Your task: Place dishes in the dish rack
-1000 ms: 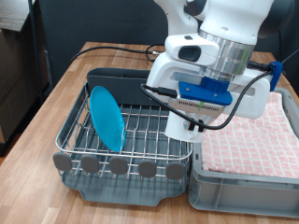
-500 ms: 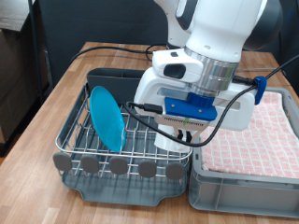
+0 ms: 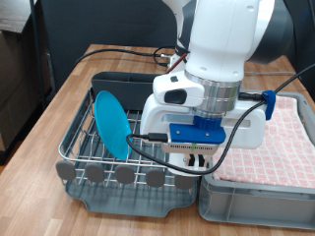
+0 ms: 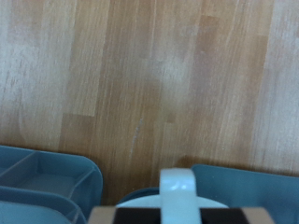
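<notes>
Since a moment ago, the gripper (image 3: pixel 200 157) has come down and moved toward the exterior view's bottom, so it now hangs low over the dish rack (image 3: pixel 94 147), near the rack's right side. Its jaws show below the big white hand, and they are nearly together. In the wrist view, a white mug (image 4: pixel 177 191) with a handle sits right at the fingers, touching or very close. Further out, a round light-blue plate (image 3: pixel 111 123) stands on its edge in the rack wires, on the exterior view's left. A grey crate (image 3: pixel 258 197) lined with a red-and-white checked cloth (image 3: pixel 271 143) sits just beside the rack on the wooden table (image 3: pixel 59 103).
</notes>
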`<state>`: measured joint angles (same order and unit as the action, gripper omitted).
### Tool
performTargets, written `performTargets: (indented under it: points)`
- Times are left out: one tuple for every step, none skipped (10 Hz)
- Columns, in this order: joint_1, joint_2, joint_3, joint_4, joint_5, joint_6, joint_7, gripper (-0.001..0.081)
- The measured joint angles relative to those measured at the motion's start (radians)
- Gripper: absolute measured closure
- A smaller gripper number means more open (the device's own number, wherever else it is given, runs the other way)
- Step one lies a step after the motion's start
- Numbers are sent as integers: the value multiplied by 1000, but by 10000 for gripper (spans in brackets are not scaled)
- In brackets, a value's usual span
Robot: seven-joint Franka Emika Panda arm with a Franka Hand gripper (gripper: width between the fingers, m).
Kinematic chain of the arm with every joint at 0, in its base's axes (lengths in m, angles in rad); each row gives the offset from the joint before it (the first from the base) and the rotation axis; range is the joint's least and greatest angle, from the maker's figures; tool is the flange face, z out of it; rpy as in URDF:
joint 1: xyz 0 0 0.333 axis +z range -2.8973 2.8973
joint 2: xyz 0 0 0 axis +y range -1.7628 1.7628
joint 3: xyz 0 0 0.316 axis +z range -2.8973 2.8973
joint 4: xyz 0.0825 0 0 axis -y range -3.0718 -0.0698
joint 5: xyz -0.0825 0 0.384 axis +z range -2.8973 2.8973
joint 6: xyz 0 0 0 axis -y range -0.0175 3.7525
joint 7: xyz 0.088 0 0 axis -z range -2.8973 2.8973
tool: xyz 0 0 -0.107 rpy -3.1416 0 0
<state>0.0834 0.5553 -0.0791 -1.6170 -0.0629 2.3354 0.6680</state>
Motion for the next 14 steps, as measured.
performTargets:
  points:
    - [-6,9,7,8,15,1,-8,734]
    - [-12,19,15,17,26,3,-16,734]
    - [-14,30,18,26,28,4,-19,734]
    - [-15,41,19,37,31,1,-20,734]
    - [-15,51,19,49,32,-17,-19,734]
    - [-15,62,19,63,32,-41,-19,734]
    - [-15,73,18,74,31,-61,-17,734]
    - [-12,82,14,82,23,-68,-14,734]
    - [-6,88,6,88,12,-73,-7,734]
    - [2,94,-5,93,-10,-78,9,734]
    - [11,98,-17,95,-31,-79,23,734]
    - [14,100,-23,97,-42,-79,28,734]
    - [14,101,-24,99,-42,-78,28,734]
    - [14,102,-24,99,-42,-74,27,734]
